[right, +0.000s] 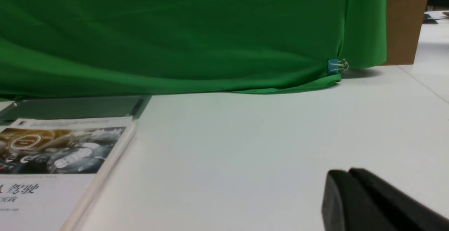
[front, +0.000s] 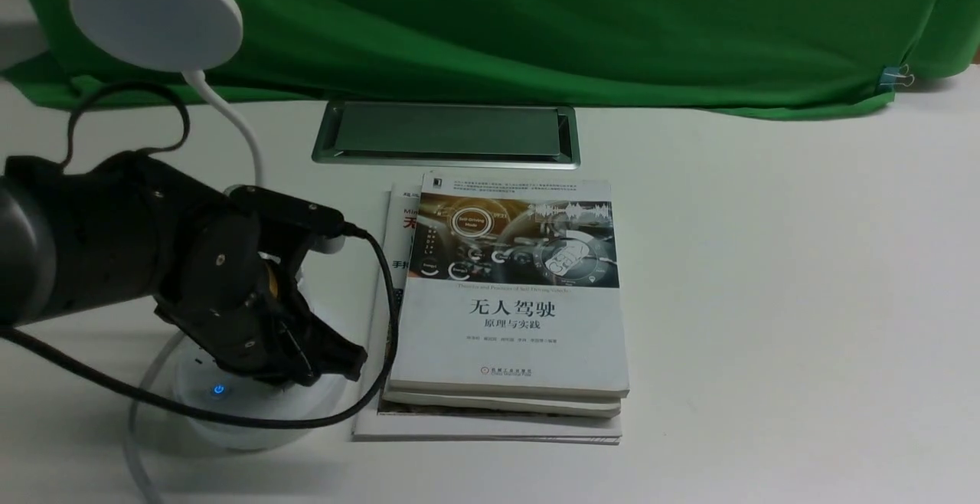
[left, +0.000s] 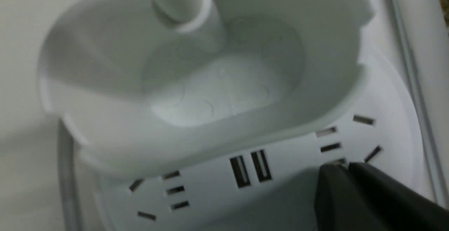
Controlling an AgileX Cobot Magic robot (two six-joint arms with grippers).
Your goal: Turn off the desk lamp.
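The white desk lamp stands at the front left of the table: flat round disc head (front: 156,12), thin gooseneck (front: 241,132), round base (front: 245,416). A blue power light (front: 219,390) glows on the base; the disc head looks dark. My left gripper (front: 348,362) is shut and empty, its tip low over the base's right side. In the left wrist view the shut fingertips (left: 345,169) touch or hover just above the base top (left: 287,189) next to socket slots, below the cup holder (left: 217,83). My right gripper (right: 345,175) is shut over bare table, out of the front view.
A stack of books (front: 509,297) lies right next to the lamp base. A metal cable hatch (front: 445,134) is set in the table behind them. A green cloth (front: 536,21) hangs at the back. The lamp's white cord (front: 138,450) runs off the front edge.
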